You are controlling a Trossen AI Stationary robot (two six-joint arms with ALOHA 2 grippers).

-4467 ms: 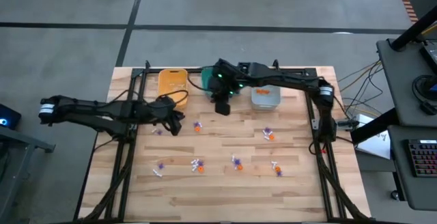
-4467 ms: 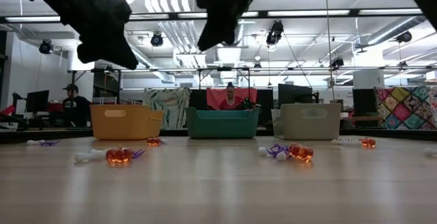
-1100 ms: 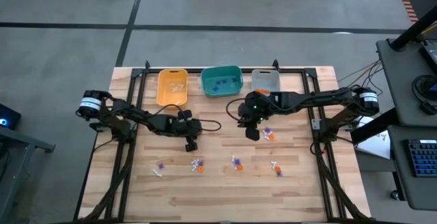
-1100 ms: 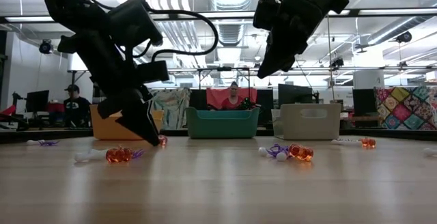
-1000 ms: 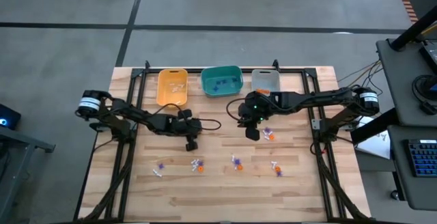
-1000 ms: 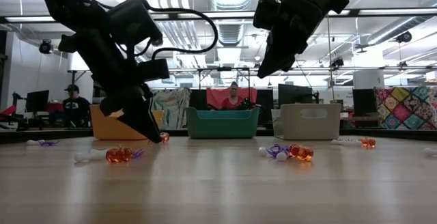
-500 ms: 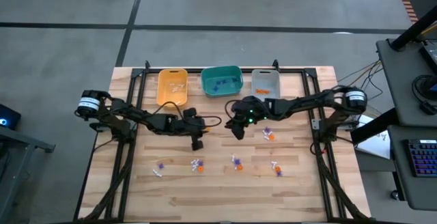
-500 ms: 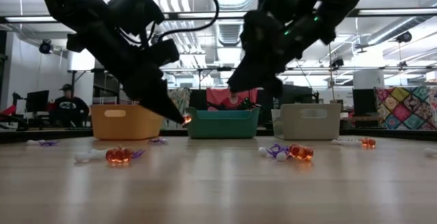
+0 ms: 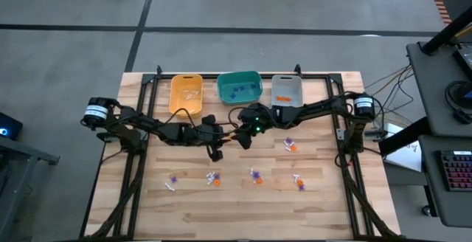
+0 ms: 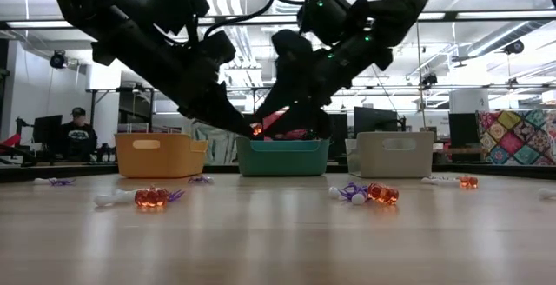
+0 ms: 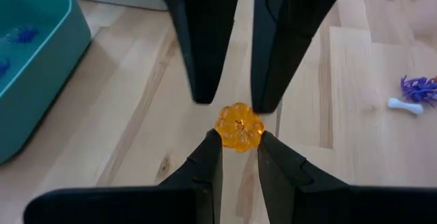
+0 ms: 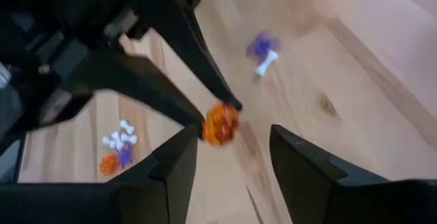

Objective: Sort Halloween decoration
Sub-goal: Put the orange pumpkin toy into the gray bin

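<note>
Mid-air handover above the wooden surface [image 9: 324, 212]: your left gripper [image 11: 237, 141] pinches a small translucent orange pumpkin trinket [image 11: 240, 126] between its two dark fingertips, while your right gripper [image 12: 229, 142] faces it tip to tip with its fingers spread apart. In the left wrist view the pumpkin sits at the centre of the frame, right at the ends of the right gripper's two fingers, close to the one at centre right and not yet enclosed. That is the relation the next move turns on: the pumpkin lies straight ahead of the right gripper, in line with the gap between its fingers, so in my judgement a short straight advance would bracket it; the round trinket has no clear long axis to align with.

In the high view both arms reach inward and meet near the middle of the frame, just below the teal plastic bin [image 9: 239, 88], the left arm from the left edge and the right from the right edge. In the low view the two grippers slant down toward each other and converge on the orange glow at centre frame, clear of the surface, in front of the teal bin.

The yellow plastic bin [image 9: 186, 93] and grey plastic bin [image 9: 286, 90] flank the teal one along the upper edge of the surface. The remaining Halloween decoration pieces [image 9: 255, 175], orange, purple and white, lie scattered mostly across the lower half of the surface, with a few beneath or beside the grippers.
</note>
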